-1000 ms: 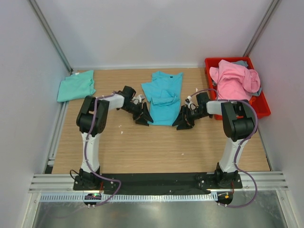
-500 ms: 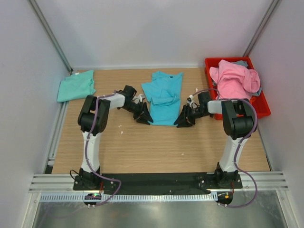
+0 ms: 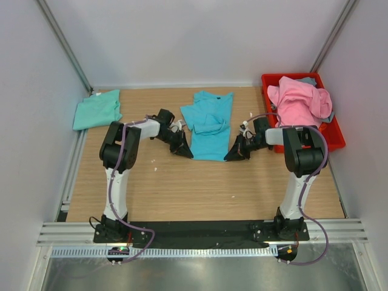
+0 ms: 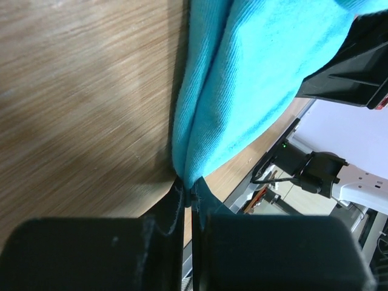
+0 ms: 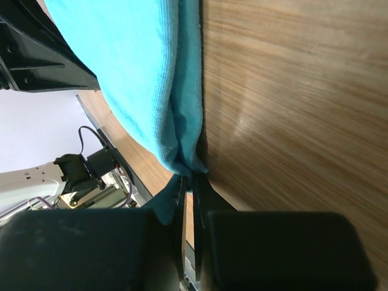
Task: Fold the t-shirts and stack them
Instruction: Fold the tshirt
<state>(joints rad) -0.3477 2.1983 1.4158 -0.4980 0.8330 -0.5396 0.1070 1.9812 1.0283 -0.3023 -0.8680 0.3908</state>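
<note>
Both claws have crept slightly right over the last second, the left claw edging inward and the right claw edging outward, so that each sits at a near corner of the turquoise-blue cloth t-shirt. From the left wrist, the black fingers are pressed together with the shirt's edge nipped between their tips, and the cloth bunches into a soft ridge running away from the pinch. The right wrist shows the same: that claw's fingers are squeezed onto a small gathered tuck of the turquoise hem, the fabric spreading out beyond it over the wood grain. Seen from above, the turquoise shirt lies spread lengthwise in the middle of the light wooden counter, collar toward the far side, with a fold of its own cloth lying across its middle; its near hem stretches between the two claws. Well apart at the far left corner rests a folded mint-green cloth t-shirt, its left side at the counter's edge. At the far right stands a red rectangular plastic bin holding a heaped pink cloth t-shirt, with a grey-blue cloth t-shirt peeking out beneath it at the far rim.
</note>
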